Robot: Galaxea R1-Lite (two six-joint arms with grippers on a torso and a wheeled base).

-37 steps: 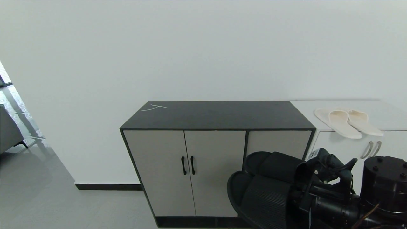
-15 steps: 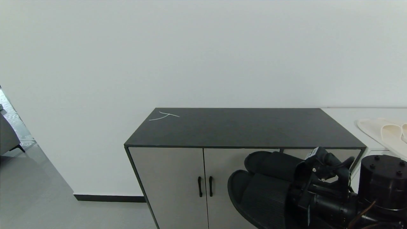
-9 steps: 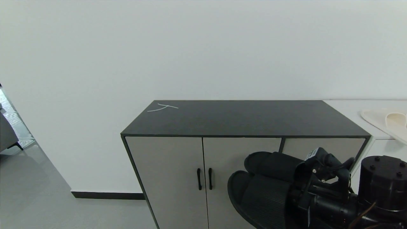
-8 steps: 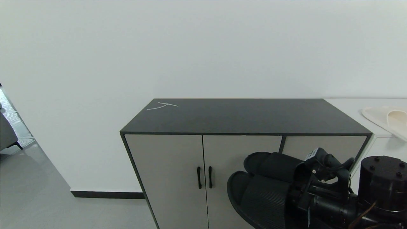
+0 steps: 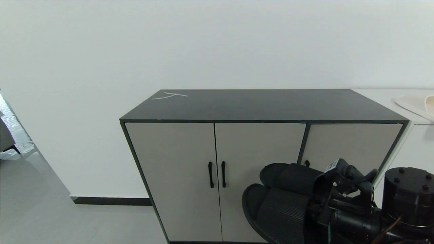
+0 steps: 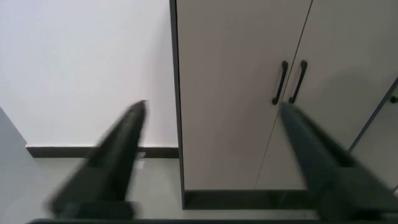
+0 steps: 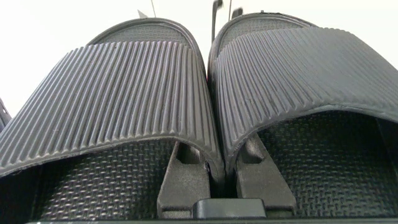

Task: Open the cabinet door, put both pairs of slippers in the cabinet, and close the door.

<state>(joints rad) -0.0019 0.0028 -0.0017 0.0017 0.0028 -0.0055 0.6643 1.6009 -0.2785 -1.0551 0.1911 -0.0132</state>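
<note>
While my right tool (image 7: 224,179) is clamped on the black slippers (image 5: 284,196) where the two meet side by side, holding the pair low in front of the cabinet (image 5: 257,105), its doors are shut. So the opening falls to my left tool (image 6: 212,115). Its fingers stand wide apart and point toward the two black handles (image 6: 290,81) at the seam of the double doors. I judge it best to line up on one handle only, slip a finger behind the bar and close firmly. Then I should pull along the door's arc rather than straight back, so the grip does not slide off. The black pair must keep clear of the swinging door. The white slippers (image 5: 415,101) lie on the white counter (image 5: 379,95) beside the cabinet.
</note>
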